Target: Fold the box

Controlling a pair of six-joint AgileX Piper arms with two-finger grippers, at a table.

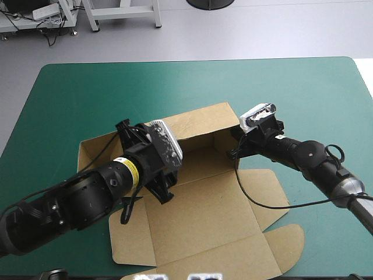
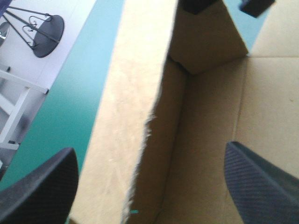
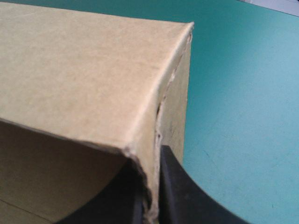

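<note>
Brown board, single cut sheet, part-erected: the box [image 1: 204,216] sits about mid-table on the teal-green cover [image 1: 87,93], nearer the near edge than the far one; far wall [image 1: 198,119] raised, right end wall [image 1: 224,153] raised beside it, lid panel [image 1: 201,219] lying flat toward the near edge with its tab flaps spread; left side of the sheet largely hidden under the left arm. Left gripper [image 2: 149,149] is released, its black fingers [image 2: 44,186] wide apart with the far wall's ragged top edge running up between them, one finger outside the wall and one over the box floor; touching nothing that I can see. Right gripper [image 3: 150,161] is clenched on the board at the right far corner, one finger inside and one outside, the sheet pinched between. Handling, as a judgement: light, nothing to resist a lift, so it may slide on the cover if pushed from one side only; stiff across each panel, hinging freely at the scored creases, and raised walls likely to spring back if let go untucked; surface smooth and dry, a shallow pinch could slip; cut edges look frayed, so hard squeezing may crush or tear them. Best hold appears to be on a wall's upper edge close to a corner or crease, not mid-panel where the board would bow; keep the corner pinned while the other gripper works the neighbouring wall.
</note>
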